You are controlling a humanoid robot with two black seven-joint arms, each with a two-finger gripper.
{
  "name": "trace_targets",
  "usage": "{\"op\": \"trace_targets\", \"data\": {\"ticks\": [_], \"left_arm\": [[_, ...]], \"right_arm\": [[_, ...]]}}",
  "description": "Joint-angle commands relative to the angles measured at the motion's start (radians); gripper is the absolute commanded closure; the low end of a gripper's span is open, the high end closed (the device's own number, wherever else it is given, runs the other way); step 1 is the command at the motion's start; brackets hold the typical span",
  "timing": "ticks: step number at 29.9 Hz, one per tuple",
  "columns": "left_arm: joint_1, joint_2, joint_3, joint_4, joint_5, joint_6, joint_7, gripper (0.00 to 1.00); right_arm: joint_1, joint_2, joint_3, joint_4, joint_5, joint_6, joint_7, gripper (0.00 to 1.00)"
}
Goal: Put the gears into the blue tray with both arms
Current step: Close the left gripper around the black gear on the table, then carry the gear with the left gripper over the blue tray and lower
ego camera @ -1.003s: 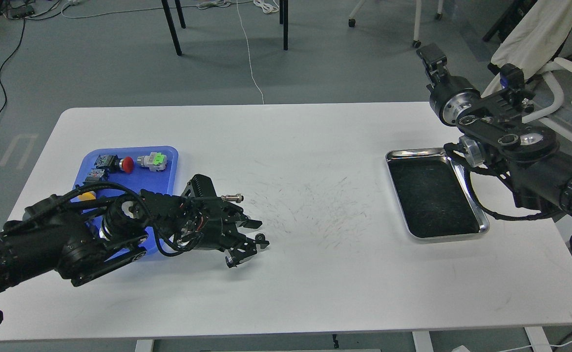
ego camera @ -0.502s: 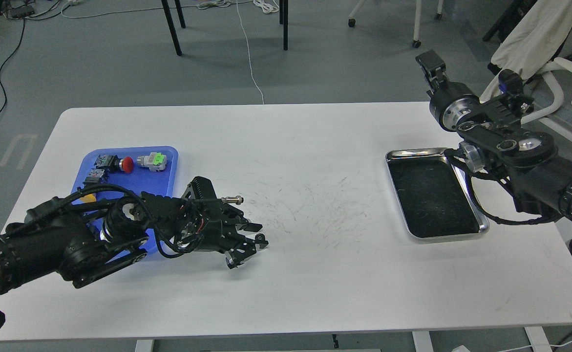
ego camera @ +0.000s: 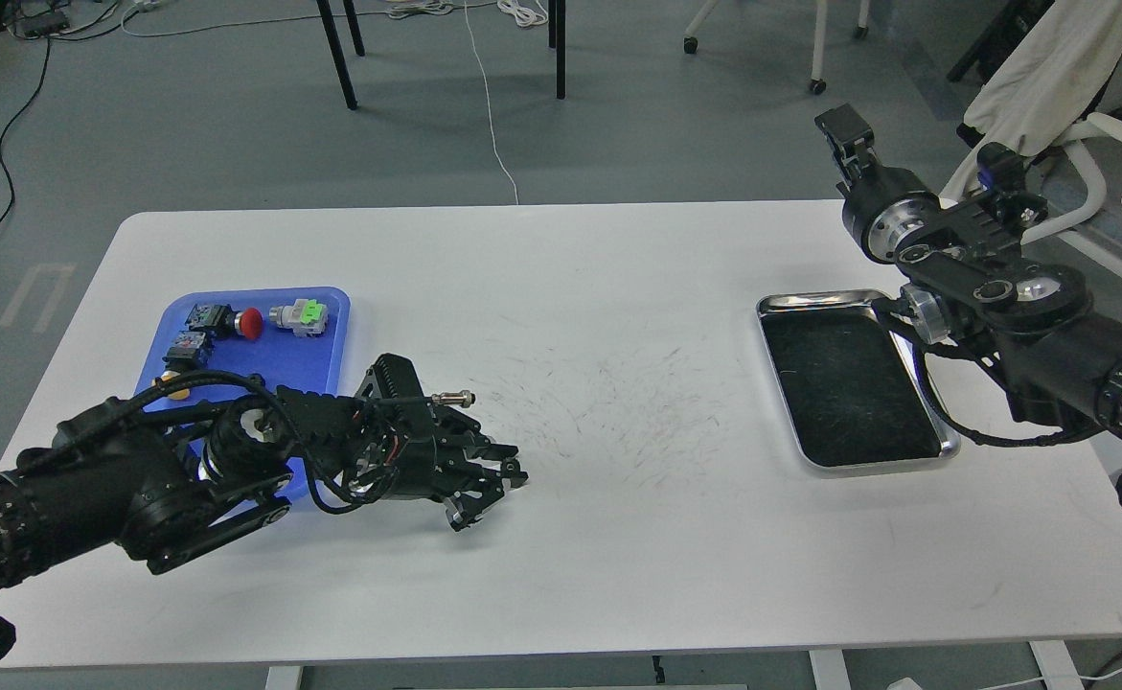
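The left claw (ego camera: 495,479) sits low over the white surface (ego camera: 561,565). The claw's fingers are partly closed and empty. The blue tray (ego camera: 331,316) is behind that arm, near the left side of the surface. It holds button switches (ego camera: 263,320) with red and green tops. The right claw (ego camera: 840,129) is lifted high by the far right edge; I cannot tell how it is set. A silver tray (ego camera: 944,443) lies below it.
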Motion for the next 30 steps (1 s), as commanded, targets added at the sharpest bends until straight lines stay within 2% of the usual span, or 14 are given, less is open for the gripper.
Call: {"op": "trace_targets", "data": {"ticks": [1,6,14,20,27,30], "left_arm": [[0.000,0.004,0.001,0.002,0.000,-0.001,0.000,0.74],[-0.003,0.020,0.001,-0.006,0.002,-0.003,0.000,0.85],[-0.005,0.048,-0.006,-0.015,0.006,-0.003,0.000,0.90],[-0.017,0.138,-0.065,-0.017,-0.001,-0.001,0.000,0.92],[-0.009,0.308,-0.113,-0.015,-0.003,0.002,0.000,0.93],[0.003,0.359,-0.105,-0.015,-0.003,0.036,0.000,0.93]], "right_arm": [[-0.004,0.001,0.000,-0.001,-0.001,0.000,0.000,0.06],[-0.008,0.001,0.000,-0.011,-0.001,0.000,0.002,0.06],[-0.022,0.001,0.000,-0.021,-0.001,0.000,0.002,0.06],[-0.022,0.013,0.000,-0.032,-0.001,0.000,0.003,0.06],[-0.020,0.030,0.000,-0.037,-0.001,0.000,0.003,0.06],[-0.022,0.032,0.000,-0.037,-0.001,0.000,0.005,0.06]]}}
